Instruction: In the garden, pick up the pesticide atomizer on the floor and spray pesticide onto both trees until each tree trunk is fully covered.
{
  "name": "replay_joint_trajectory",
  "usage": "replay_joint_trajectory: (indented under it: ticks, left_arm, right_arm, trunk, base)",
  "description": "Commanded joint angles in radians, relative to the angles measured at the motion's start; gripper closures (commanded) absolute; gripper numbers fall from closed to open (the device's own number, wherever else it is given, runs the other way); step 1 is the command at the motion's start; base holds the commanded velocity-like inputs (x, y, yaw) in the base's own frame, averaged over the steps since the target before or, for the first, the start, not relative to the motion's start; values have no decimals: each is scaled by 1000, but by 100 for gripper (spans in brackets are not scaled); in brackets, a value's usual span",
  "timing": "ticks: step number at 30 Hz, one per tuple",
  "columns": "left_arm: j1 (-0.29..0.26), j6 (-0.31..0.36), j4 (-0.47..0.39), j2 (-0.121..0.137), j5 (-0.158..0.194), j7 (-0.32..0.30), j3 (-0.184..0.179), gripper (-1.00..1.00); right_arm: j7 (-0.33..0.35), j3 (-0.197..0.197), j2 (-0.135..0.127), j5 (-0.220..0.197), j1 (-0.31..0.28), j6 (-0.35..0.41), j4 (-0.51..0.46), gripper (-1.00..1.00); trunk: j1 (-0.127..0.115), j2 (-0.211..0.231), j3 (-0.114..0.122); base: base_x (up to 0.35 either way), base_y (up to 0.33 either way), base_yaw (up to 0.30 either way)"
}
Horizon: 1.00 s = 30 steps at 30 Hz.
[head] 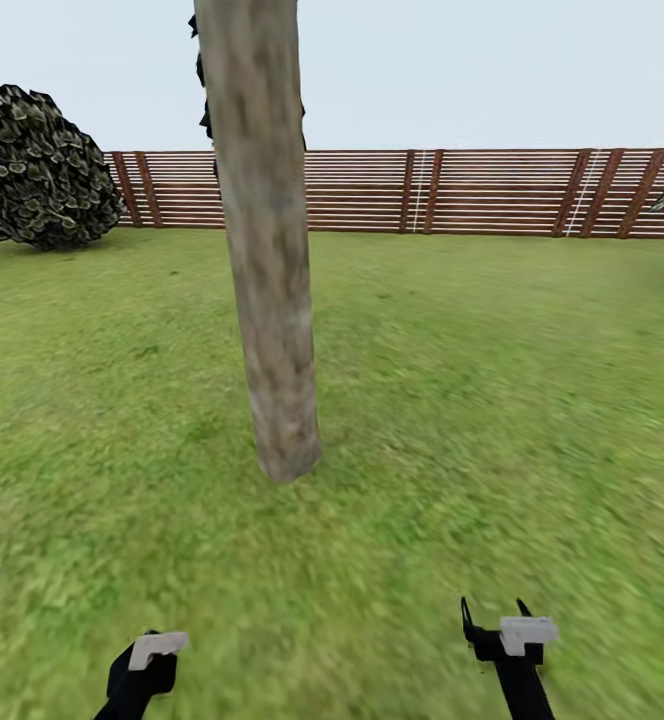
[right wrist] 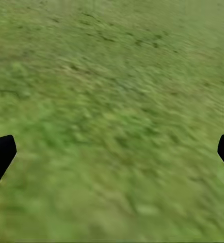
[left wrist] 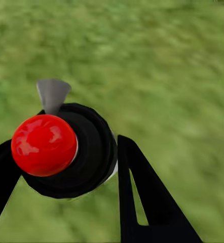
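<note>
Before the mottled tree trunk (head: 268,260), left tool (left wrist: 66,167) pinches the red-capped atomizer (left wrist: 66,149); right tool (right wrist: 112,152) spread.

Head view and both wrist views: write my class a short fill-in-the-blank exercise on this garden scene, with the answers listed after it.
1. The left gripper is shut on an atomizer with a ____ ball on top.
2. The right gripper has its jaws ____ and holds nothing.
3. The trunk stands on the ____.
4. Behind the trunk runs a brown slatted ____.

Answers: red; open; grass; fence
</note>
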Motion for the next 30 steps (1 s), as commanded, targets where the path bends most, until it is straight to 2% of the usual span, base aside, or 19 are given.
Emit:
replay_joint_trajectory:
  ticks: [1, 3, 4, 5, 6, 7, 8, 10, 11, 13, 14, 16, 17, 18, 21, 22, 24, 30]
  left_arm:
    - [-3, -2, 0, 6, -12, -4, 6, 100]
    - [-8, 3, -1, 31, -24, -33, -3, 100]
    - [-16, 5, -3, 55, -48, -87, -13, 100]
    - [-33, 8, -10, 77, -78, -159, -19, 100]
    - [-48, 11, -14, 90, -99, -212, -22, 100]
    - [-63, 13, -18, 100, -121, -266, -24, 100]
    - [-71, 14, -19, 105, -132, -293, -24, 100]
    - [-95, 17, -22, 127, -182, -396, -26, 100]
    - [-100, 17, -22, 132, -198, -421, -26, 100]
    - [-124, 18, -23, 143, -281, -517, -27, 100]
    - [-131, 19, -23, 145, -306, -540, -27, 100]
    - [-162, 22, -23, 148, -413, -624, -26, 100]
    - [-169, 25, -23, 148, -439, -643, -26, 100]
    - [-181, 31, -23, 149, -486, -679, -25, 100]
    - [-197, 52, -23, 148, -568, -748, -24, 100]
    - [-199, 55, -23, 148, -578, -759, -24, 100]
    - [-204, 63, -24, 148, -606, -803, -26, 100]
    - [-207, 67, -25, 146, -621, -872, -27, 100]
  right_arm:
    - [0, -1, 1, 53, 0, 0, -30, -100]
    - [39, -2, 1, 143, 0, 7, -70, -100]
    - [80, -2, 1, 195, -2, 23, -84, -100]
    - [127, -2, 1, 226, -8, 51, -92, -100]
    - [162, -2, 2, 237, -16, 76, -97, -100]
    - [204, -2, 2, 245, -28, 104, -100, -100]
    - [227, -2, 2, 248, -35, 118, -101, -100]
    - [336, -2, 1, 256, -73, 171, -104, -100]
    - [365, -2, 1, 257, -84, 182, -104, -100]
    - [479, -2, 0, 260, -127, 221, -100, -100]
    - [505, -2, -1, 261, -137, 228, -100, -100]
    - [595, -2, -1, 262, -169, 251, -100, -100]
    - [615, -2, -1, 262, -175, 255, -100, -100]
    - [656, -2, -1, 263, -186, 261, -100, -100]
    - [744, -2, -1, 266, -205, 268, -101, -100]
    - [758, -2, -1, 269, -207, 269, -101, -100]
    - [802, -2, -1, 300, -215, 270, -99, -100]
    - [822, -1, 0, 373, -218, 271, -95, -100]
  trunk:
    - [0, 0, -1]
    - [0, 0, -1]
    - [0, 0, -1]
    - [0, 0, -1]
    - [0, 0, -1]
    - [0, 0, -1]
    - [0, 0, -1]
    - [0, 0, -1]
    - [0, 0, -1]
    - [0, 0, -1]
    - [0, 0, -1]
    - [0, 0, -1]
    - [0, 0, -1]
    - [0, 0, -1]
    - [0, 0, -1]
    - [0, 0, -1]
    - [0, 0, -1]
    - [0, 0, -1]
  base:
    - [40, 24, 0]
    - [21, 13, 0]
    - [8, 5, 0]
    - [4, 3, 0]
    - [3, 2, 0]
    - [2, 1, 0]
    - [1, 1, 0]
    - [0, 0, 0]
    - [0, 0, 0]
    - [0, 0, 0]
    - [0, 0, 0]
    - [0, 0, 0]
    - [0, 0, 0]
    - [0, 0, 0]
    - [0, 0, 0]
    - [0, 0, 0]
    - [0, 0, 0]
    - [0, 0, 0]
